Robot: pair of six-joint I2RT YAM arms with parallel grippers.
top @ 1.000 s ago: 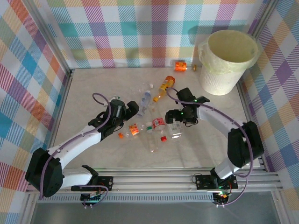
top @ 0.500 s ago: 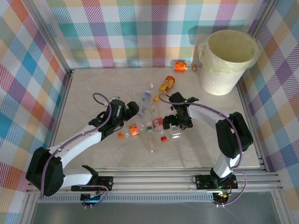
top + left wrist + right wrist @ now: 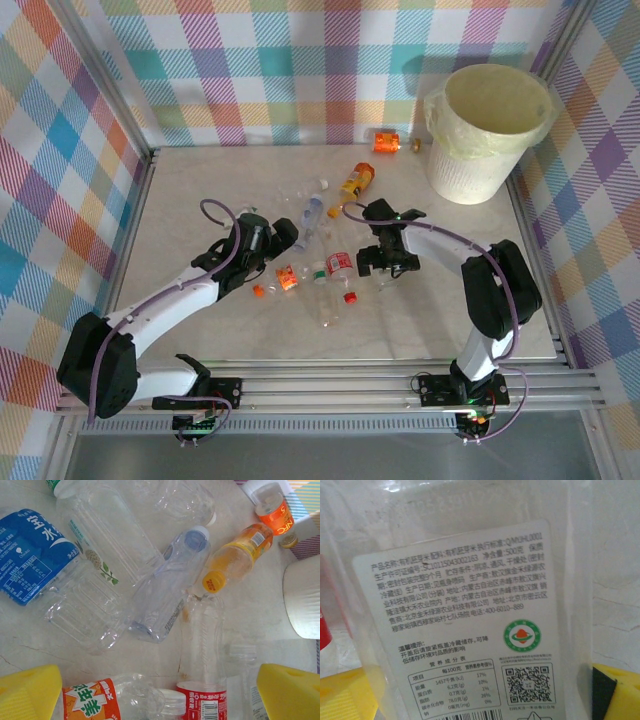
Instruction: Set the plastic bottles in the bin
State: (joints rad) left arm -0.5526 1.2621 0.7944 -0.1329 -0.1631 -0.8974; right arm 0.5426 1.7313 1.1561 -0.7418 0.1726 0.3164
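Note:
Several crushed plastic bottles lie mid-table: an orange one (image 3: 356,182), a bluish clear one (image 3: 311,212), a red-labelled one (image 3: 340,263) and an orange-labelled one (image 3: 287,278). The white bin (image 3: 490,130) with its pale yellow bag stands at the back right. My left gripper (image 3: 289,233) hovers open over the pile. In its wrist view its yellow pads (image 3: 30,692) flank the orange-labelled bottle (image 3: 90,700) and the red-labelled bottle (image 3: 202,680). My right gripper (image 3: 385,265) is open, low over a clear bottle with a white printed label (image 3: 465,620). Its yellow pads (image 3: 620,690) sit on either side of that bottle.
An orange bottle (image 3: 386,142) lies against the back wall left of the bin. Caps, red (image 3: 351,297) and orange (image 3: 258,291), sit on bottles in the pile. A blue-labelled bottle (image 3: 30,555) and the bin's wall (image 3: 302,597) show in the left wrist view. Checkered walls close three sides.
My right gripper has swung left and come down over the clear white-labelled bottle; its arm has folded inward. The left arm has barely moved.

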